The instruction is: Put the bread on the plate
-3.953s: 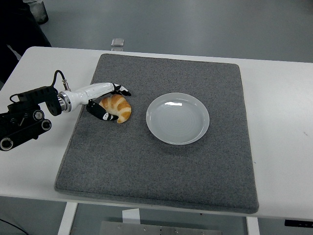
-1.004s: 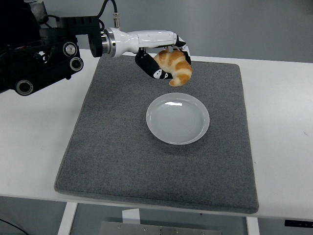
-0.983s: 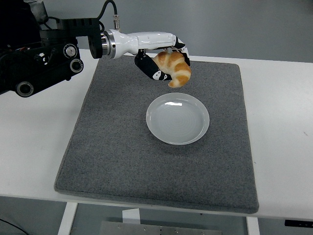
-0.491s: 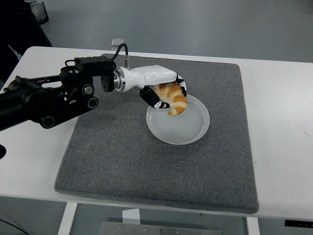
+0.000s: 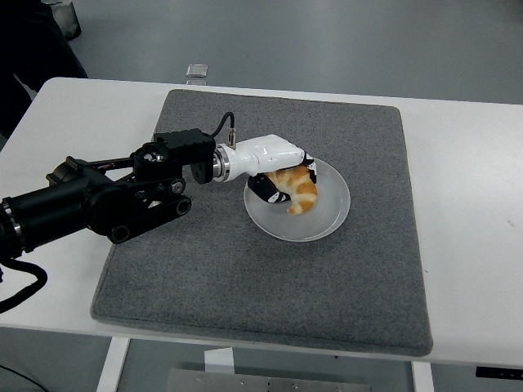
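Broadly, a white desk [image 5: 466,155] with a smooth, flat top fills most of the frame, its near edge running along the bottom

On it lies a large rectangular mat [image 5: 245,278] of dark grey, felt-like fabric with rounded corners, spanning the centre of the frame

From the left edge the left arm [image 5: 90,204] reaches in over the mat, a bulky black jointed body with round fittings, a thin black cable looping above its wrist, then a glossy white forearm shell

Right of centre on the mat sits the plate [image 5: 331,214], round, shallow and glossy white with a faint sheen near its upper rim

Over the upper left part of the plate the left hand [image 5: 278,175] has its black fingers curled around the bread [image 5: 297,189], gripping it from the left side and from above

That bread is a curved, golden-brown croissant with a ridged, flaky-looking crust; its lower tip points down toward the middle of the plate, and whether it touches the surface cannot be told

At the top, beyond the mat's far edge, a small clear object [image 5: 196,71] shows just past the desk
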Robot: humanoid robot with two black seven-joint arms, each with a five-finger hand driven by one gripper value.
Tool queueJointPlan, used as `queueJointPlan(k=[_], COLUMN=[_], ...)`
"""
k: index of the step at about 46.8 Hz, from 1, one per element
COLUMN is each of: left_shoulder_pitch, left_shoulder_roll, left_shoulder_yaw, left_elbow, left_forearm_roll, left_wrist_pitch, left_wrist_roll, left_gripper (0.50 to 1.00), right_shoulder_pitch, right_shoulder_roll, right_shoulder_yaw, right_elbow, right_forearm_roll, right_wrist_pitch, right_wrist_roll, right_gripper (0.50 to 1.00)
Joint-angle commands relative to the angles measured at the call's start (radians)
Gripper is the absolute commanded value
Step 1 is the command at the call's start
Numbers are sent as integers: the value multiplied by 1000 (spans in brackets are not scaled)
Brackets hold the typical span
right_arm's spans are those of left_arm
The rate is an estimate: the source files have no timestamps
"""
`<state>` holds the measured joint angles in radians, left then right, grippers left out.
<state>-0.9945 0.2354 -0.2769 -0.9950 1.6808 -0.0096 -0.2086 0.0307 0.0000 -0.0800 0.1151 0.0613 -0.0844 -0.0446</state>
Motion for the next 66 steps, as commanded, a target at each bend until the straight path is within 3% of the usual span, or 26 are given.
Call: queueJointPlan(k=[1,13,21,27,34,45,50,66], left_shoulder_pitch=[0,16,28,40,42,42,42,45], left_shoulder_roll=[-4,-38,-39,-39,-36,-28,-28,19], left_shoulder_yaw=[1,1,1,2,2,2,2,-11], left_elbow=[9,39,39,39,38,29,27,-43], left_forearm_roll=[0,0,-3,0,0,0,-1,-29], left_wrist_pitch=[0,20,106,137,137,134,132,129], left_wrist_roll=[0,0,-2,0,-2,-2,0,-14], left_gripper=[500,500,508,722,786,953,988,994], right_shoulder_pitch=[0,0,0,0,0,0,0,0], right_shoulder_roll=[0,0,0,0,0,0,0,0], right_shoulder_yaw=[-1,0,0,0,0,0,0,0], right_elbow=[0,0,0,0,0,0,0,0], right_forearm_roll=[-1,0,0,0,0,0,0,0], right_wrist_pitch=[0,0,0,0,0,0,0,0], right_wrist_roll=[0,0,0,0,0,0,0,0], right_gripper=[952,952,954,952,952,952,952,952])
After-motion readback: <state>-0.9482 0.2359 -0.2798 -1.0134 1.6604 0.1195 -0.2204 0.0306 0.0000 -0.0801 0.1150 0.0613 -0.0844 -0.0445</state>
